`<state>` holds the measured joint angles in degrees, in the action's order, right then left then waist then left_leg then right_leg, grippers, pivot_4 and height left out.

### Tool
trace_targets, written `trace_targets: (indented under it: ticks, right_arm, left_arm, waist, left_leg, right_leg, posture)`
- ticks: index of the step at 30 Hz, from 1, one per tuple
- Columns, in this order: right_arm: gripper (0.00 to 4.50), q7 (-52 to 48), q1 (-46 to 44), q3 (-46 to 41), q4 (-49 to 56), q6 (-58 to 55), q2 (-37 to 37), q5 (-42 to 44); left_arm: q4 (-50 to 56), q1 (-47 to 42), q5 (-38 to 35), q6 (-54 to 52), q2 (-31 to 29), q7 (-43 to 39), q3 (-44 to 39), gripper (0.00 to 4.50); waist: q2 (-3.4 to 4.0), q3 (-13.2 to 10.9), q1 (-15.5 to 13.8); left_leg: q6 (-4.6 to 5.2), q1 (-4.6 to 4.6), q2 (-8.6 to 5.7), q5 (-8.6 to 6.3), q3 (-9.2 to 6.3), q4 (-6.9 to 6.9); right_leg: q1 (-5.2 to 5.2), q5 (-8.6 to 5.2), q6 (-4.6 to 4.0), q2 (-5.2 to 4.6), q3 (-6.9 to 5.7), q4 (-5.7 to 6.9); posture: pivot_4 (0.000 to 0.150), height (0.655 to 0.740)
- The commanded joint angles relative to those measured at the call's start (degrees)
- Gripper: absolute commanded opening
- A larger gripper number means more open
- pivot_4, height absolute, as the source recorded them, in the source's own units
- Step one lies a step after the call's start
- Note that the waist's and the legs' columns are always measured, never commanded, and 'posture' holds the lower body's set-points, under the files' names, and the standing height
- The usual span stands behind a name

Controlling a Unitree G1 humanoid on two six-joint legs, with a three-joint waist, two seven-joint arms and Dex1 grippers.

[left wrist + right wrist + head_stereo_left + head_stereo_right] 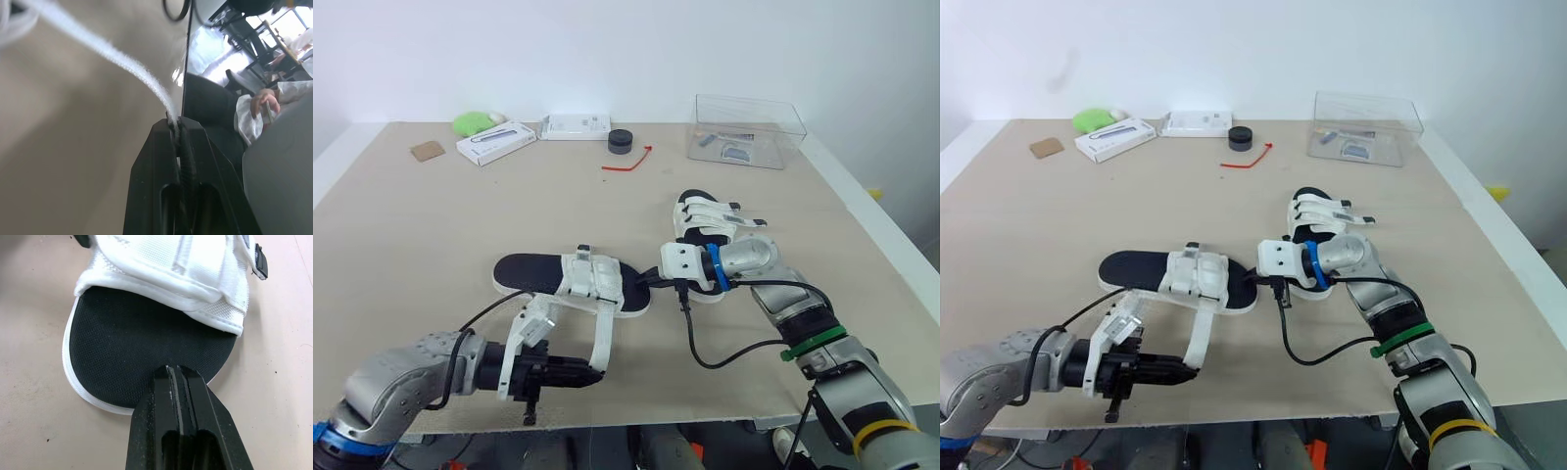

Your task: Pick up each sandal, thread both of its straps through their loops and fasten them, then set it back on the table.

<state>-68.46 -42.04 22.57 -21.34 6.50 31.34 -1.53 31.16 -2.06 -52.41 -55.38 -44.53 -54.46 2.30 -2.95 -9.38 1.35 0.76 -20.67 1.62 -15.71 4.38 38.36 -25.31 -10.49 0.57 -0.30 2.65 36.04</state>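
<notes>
Two sandals lie on the table (pixel 431 245); in the eye views the far sandal (pixel 705 223) waits, while the near sandal (pixel 570 284) has one white strap (pixel 605 333) drawn toward the front edge by the low, outstretched left gripper (pixel 592 372), probably to free it for threading. Left wrist view: its jaws pinch the strap's end. Right wrist view: the right gripper (pixel 175 369), pressed together, rests on the black sole (pixel 142 342), seemingly pinning it.
</notes>
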Motion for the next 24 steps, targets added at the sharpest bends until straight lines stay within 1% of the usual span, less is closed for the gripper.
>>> trace_targets:
  ticks: [1,4,6,8,9,11,12,13,15,18,20,24]
  right_arm:
    - [0.0,0.1,1.6,2.1,-3.8,-1.4,0.9,-4.4]
    - [0.0,0.0,1.3,2.2,-4.1,-1.4,0.8,-4.4]
    - [0.0,-0.1,1.1,2.2,-4.4,-1.2,0.7,-4.5]
    - [0.0,-0.2,0.8,2.3,-4.7,-1.0,0.7,-4.5]
    - [0.0,-0.2,0.7,2.3,-4.9,-0.9,0.7,-4.5]
    - [0.0,-0.4,0.5,2.3,-5.1,-0.8,0.8,-4.5]
    - [0.0,-0.5,0.5,2.3,-5.2,-0.7,0.9,-4.5]
    - [0.0,-0.5,0.5,2.3,-5.3,-0.5,1.0,-4.6]
    - [0.0,-0.6,0.6,2.4,-5.5,-0.3,1.0,-4.6]
    - [0.0,-0.8,0.5,2.5,-5.3,-0.5,0.7,-4.5]
    - [0.0,-0.8,0.4,2.6,-5.4,-0.3,0.7,-4.5]
    - [0.0,-0.8,0.1,2.7,-6.2,0.2,0.5,-4.7]
  left_arm:
    - [3.4,0.8,-1.9,0.1,-1.3,-1.5,-0.4,0.02]
    - [3.4,0.4,-0.6,1.0,-1.9,-1.1,-0.7,0.02]
    - [3.7,0.1,0.4,1.9,-3.1,-1.9,-0.3,0.68]
    - [4.8,0.3,3.0,4.4,-5.2,-3.7,0.3,1.31]
    - [5.7,0.4,6.0,7.2,-7.0,-5.0,0.8,1.8]
    - [6.9,0.3,10.9,12.1,-9.9,-7.0,1.2,2.56]
    - [7.5,-0.7,15.6,16.3,-12.2,-8.0,2.2,3.0]
    - [7.8,-1.9,20.6,20.8,-13.9,-8.7,3.4,3.0]
    - [8.2,-4.2,28.0,29.0,-15.7,-10.3,5.3,3.0]
    - [7.8,-7.6,35.8,42.3,-14.6,-11.0,6.3,3.0]
    - [5.2,-10.0,42.6,53.2,-13.8,-11.0,7.8,3.0]
    - [-5.7,-14.5,54.2,76.9,-9.9,-8.3,11.1,3.0]
  waist:
    - [0.0,0.0,0.0]
    - [0.0,0.0,0.0]
    - [0.0,0.0,0.0]
    - [0.0,0.0,0.0]
    - [0.0,0.0,0.0]
    - [0.05,0.0,0.0]
    - [0.05,0.0,0.0]
    - [0.06,0.0,0.0]
    - [0.07,0.0,-0.1]
    - [0.08,0.0,-0.1]
    - [0.09,0.0,-0.1]
    - [0.13,0.0,-0.2]
  left_leg:
    - [-0.01,0.0,0.0,-0.02,0.01,0.0]
    - [-0.06,0.0,0.02,-0.06,0.01,0.0]
    - [-0.07,0.01,0.04,-0.09,0.01,-0.01]
    - [-0.07,0.0,0.04,-0.09,0.01,0.0]
    - [-0.07,0.01,0.05,-0.09,0.01,0.0]
    - [-0.07,0.01,0.04,-0.08,0.0,0.01]
    - [-0.07,0.02,0.03,-0.08,0.01,0.02]
    - [-0.07,0.03,0.03,-0.08,0.03,0.01]
    - [-0.07,0.02,0.03,-0.08,0.01,0.01]
    - [-0.07,0.01,0.03,-0.08,0.04,0.01]
    - [-0.08,0.0,0.03,-0.09,0.09,0.0]
    - [-0.07,0.01,0.03,-0.1,0.15,-0.04]
  right_leg:
    - [0.0,-0.01,0.0,-0.01,0.0,0.0]
    - [0.0,-0.05,-0.01,-0.01,0.0,0.0]
    - [0.0,-0.07,-0.04,-0.01,0.0,0.0]
    - [-0.01,-0.08,-0.04,0.01,0.0,0.0]
    - [-0.01,-0.08,-0.04,0.01,0.0,0.0]
    - [-0.01,-0.08,-0.04,-0.01,0.01,0.0]
    - [-0.01,-0.07,-0.04,-0.06,0.01,0.0]
    - [-0.01,-0.07,-0.04,-0.1,0.02,0.0]
    - [-0.01,-0.07,-0.05,-0.14,0.03,-0.02]
    - [0.01,-0.06,-0.06,-0.22,0.04,-0.04]
    - [0.01,-0.05,-0.08,-0.29,0.02,-0.04]
    - [0.01,-0.04,-0.1,-0.32,0.01,-0.05]
  posture:
    - [0.15,0.74]
    - [0.15,0.74]
    - [0.15,0.74]
    - [0.15,0.74]
    - [0.15,0.74]
    - [0.15,0.74]
    - [0.15,0.74]
    - [0.15,0.74]
    - [0.15,0.74]
    - [0.15,0.74]
    - [0.15,0.74]
    - [0.15,0.74]
